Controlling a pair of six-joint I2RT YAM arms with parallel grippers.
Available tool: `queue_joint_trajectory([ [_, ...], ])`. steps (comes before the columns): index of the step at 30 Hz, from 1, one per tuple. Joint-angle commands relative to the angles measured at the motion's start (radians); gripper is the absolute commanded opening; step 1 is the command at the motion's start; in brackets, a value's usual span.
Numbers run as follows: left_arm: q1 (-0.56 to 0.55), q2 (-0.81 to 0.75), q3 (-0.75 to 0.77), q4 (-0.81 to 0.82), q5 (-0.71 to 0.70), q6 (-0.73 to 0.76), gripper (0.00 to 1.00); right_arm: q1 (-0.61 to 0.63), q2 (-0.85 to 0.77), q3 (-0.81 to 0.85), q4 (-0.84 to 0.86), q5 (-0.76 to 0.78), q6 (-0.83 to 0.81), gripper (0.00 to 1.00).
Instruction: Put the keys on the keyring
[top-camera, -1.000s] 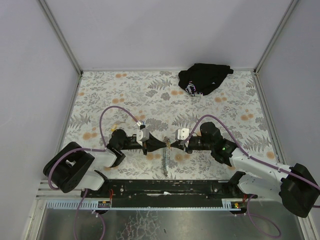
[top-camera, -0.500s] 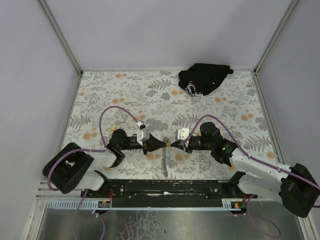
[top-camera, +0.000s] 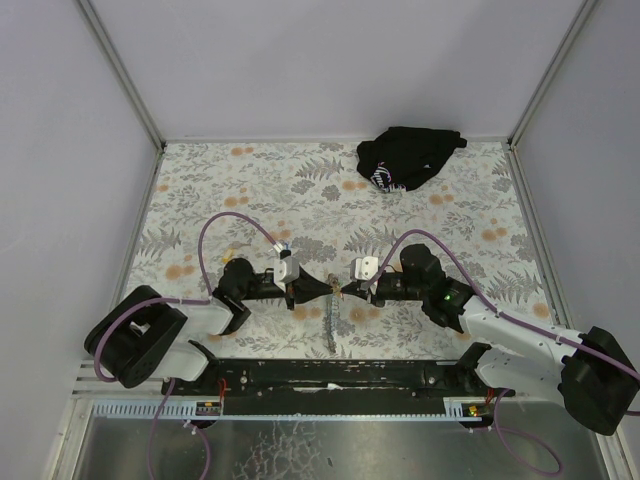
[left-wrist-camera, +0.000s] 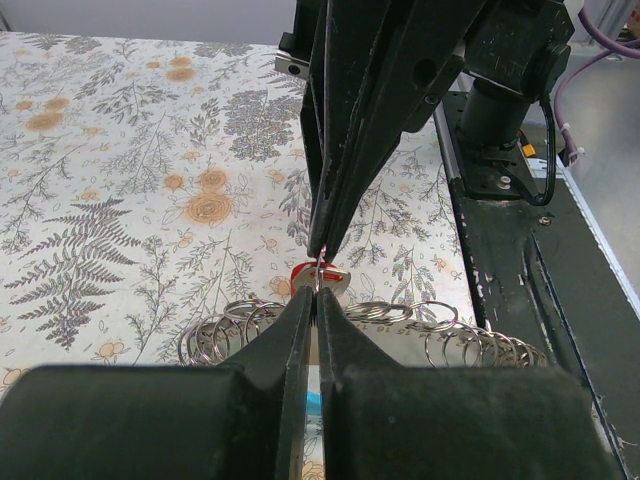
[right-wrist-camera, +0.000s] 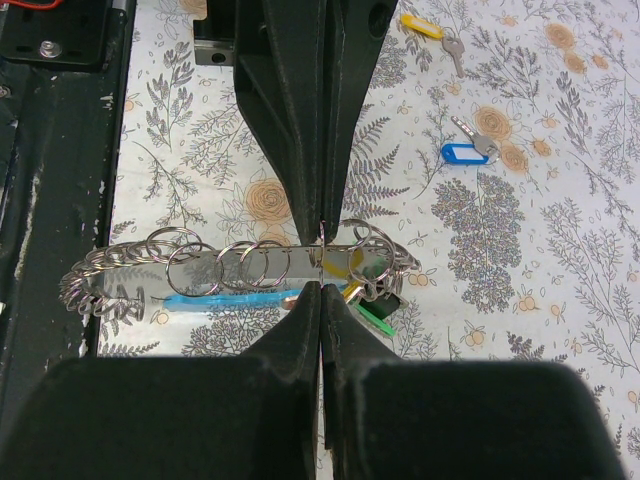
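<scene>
Top external view is showing you both claws meeting tip to tip near the front of the flowery table. Your left gripper is pressing its two fingers tight together, and your right gripper is doing the same. A thin ring is sitting right between the two tips, but you cannot tell which claw is pinching it. The keyring is held up in the air at the tips, with lots of small rings along its strap and a light-blue part. A red tag is peeking out beside the tips. A yellow tag and a green tag are lying against the strap. A blue-tagged key and a yellow-tagged key are lying well apart from it. A black cloth bundle is sitting at the far edge.
</scene>
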Motion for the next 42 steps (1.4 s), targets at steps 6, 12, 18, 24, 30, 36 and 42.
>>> queue_joint_trajectory([
  [6, -0.005, -0.025, 0.025, 0.037, -0.024, 0.023, 0.00, 0.011, -0.013, 0.023, 0.014, -0.006, -0.010, 0.00],
  [12, -0.005, -0.021, 0.027, 0.039, -0.015, 0.019, 0.00, 0.014, -0.010, 0.023, 0.014, -0.007, -0.010, 0.00],
  [18, -0.005, -0.015, 0.027, 0.043, -0.020, 0.016, 0.00, 0.014, -0.011, 0.025, 0.013, -0.018, -0.011, 0.00],
  [24, -0.006, -0.023, 0.024, 0.033, -0.037, 0.025, 0.00, 0.014, -0.015, 0.024, 0.009, -0.012, -0.010, 0.00],
  [30, -0.005, -0.035, 0.023, 0.020, -0.039, 0.031, 0.00, 0.014, -0.016, 0.022, 0.011, -0.002, -0.011, 0.00],
  [36, -0.005, -0.031, 0.026, 0.020, -0.024, 0.031, 0.00, 0.014, -0.021, 0.017, 0.022, 0.014, -0.006, 0.00],
  [42, -0.006, -0.018, 0.036, 0.020, 0.002, 0.022, 0.00, 0.015, -0.031, 0.006, 0.040, 0.030, 0.000, 0.00],
])
